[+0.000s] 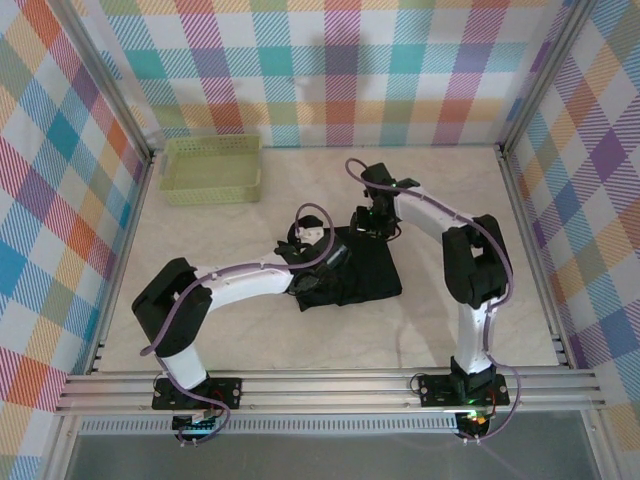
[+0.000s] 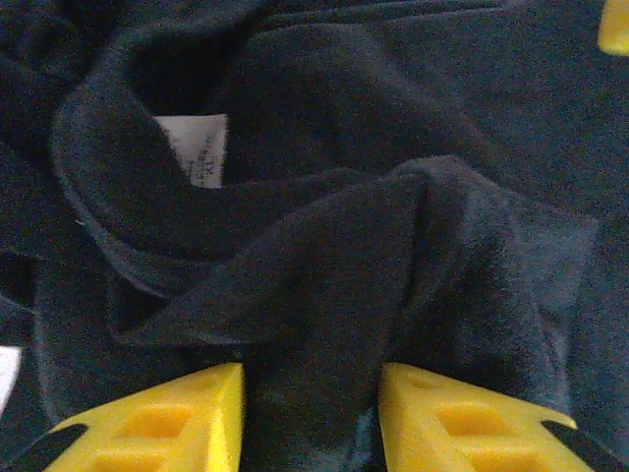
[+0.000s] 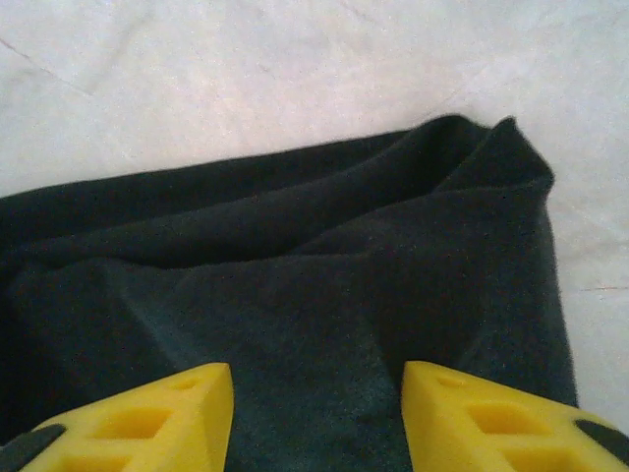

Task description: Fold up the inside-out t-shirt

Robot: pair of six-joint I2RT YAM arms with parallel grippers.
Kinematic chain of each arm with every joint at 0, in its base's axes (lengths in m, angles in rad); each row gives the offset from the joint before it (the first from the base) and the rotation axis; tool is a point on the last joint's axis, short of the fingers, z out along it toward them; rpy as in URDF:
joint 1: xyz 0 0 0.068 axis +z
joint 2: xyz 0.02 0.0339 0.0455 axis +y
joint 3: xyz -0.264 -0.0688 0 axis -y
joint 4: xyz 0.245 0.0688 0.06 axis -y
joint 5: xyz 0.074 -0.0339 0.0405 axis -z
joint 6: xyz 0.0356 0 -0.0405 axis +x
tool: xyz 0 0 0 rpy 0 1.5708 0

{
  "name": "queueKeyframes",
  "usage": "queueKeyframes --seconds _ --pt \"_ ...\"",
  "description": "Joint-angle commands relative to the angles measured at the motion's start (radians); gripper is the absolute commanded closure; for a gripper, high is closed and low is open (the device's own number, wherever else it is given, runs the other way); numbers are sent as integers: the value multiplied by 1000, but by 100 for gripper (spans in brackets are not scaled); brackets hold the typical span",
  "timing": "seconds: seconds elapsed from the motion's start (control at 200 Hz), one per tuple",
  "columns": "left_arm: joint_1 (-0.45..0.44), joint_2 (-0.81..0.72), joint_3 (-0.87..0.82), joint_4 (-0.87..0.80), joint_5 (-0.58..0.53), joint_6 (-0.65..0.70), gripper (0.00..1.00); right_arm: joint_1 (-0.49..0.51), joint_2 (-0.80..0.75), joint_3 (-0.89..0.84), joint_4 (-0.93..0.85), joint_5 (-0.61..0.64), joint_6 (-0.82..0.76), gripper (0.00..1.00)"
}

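The black t-shirt (image 1: 355, 275) lies bunched and partly folded at mid-table. My left gripper (image 1: 318, 262) presses on its left part; in the left wrist view the left gripper (image 2: 310, 413) has a raised ridge of the t-shirt (image 2: 413, 256) between its open yellow fingers (image 2: 167, 423). A small white tag (image 2: 201, 147) shows in a fold beyond. My right gripper (image 1: 372, 226) sits at the shirt's far edge. In the right wrist view the right gripper (image 3: 316, 413) is open over the t-shirt (image 3: 295, 285), whose creases run in between its fingers (image 3: 491, 418).
A pale yellow-green lattice basket (image 1: 212, 168) stands at the back left, apart from the shirt. Bare pale tabletop (image 1: 460, 200) surrounds the cloth. Checked walls close the cell on three sides. A yellow fingertip (image 2: 614, 25) of the other gripper shows at the left wrist view's top right corner.
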Motion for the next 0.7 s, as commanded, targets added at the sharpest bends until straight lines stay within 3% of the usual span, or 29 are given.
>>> queueKeyframes --seconds 0.0,0.235,0.43,0.545,0.64,0.695 --pt "64 -19 -69 13 4 -20 67 -41 -19 -56 -2 66 56 57" --pt "152 -55 -183 78 28 16 74 -81 -239 -408 60 117 176 69" --pt "194 34 -49 125 77 172 78 -8 -530 -740 96 62 308 76" --pt "216 1 -4 13 -17 135 73 95 -693 -799 42 84 364 75" --pt "214 -100 -29 -111 -176 32 69 100 -770 -742 -11 151 324 69" --pt "199 -182 -74 -104 -200 27 64 98 -776 -700 2 196 281 65"
